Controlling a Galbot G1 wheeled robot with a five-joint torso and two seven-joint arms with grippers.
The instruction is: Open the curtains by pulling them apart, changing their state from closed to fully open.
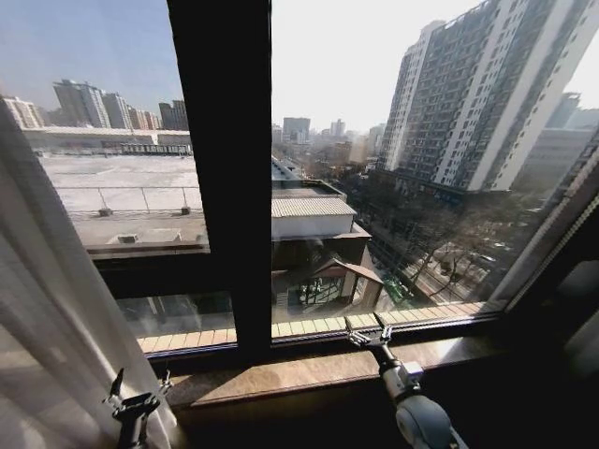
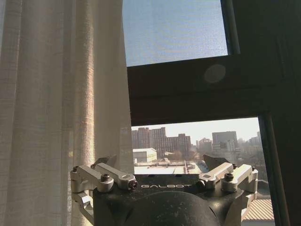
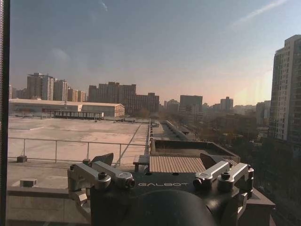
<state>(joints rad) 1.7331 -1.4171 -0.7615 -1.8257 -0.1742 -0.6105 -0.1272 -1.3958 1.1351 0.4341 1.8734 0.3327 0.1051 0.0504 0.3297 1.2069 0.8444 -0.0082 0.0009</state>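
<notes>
One sheer cream curtain [image 1: 47, 309] hangs bunched at the left edge of the window, its pleats lit from behind; in the left wrist view the curtain [image 2: 61, 103] covers about a third of the glass. My left gripper [image 1: 140, 379] is low beside the curtain's inner edge, open with nothing between its fingers [image 2: 159, 161]. My right gripper [image 1: 368, 327] reaches over the sill towards the right pane and is open too [image 3: 156, 160], facing bare glass.
A thick black window frame bar [image 1: 225, 178] runs down the middle of the window. A brown stone sill [image 1: 309, 369] lies below the glass. The far right wall [image 1: 562, 374] is dark. City buildings show outside.
</notes>
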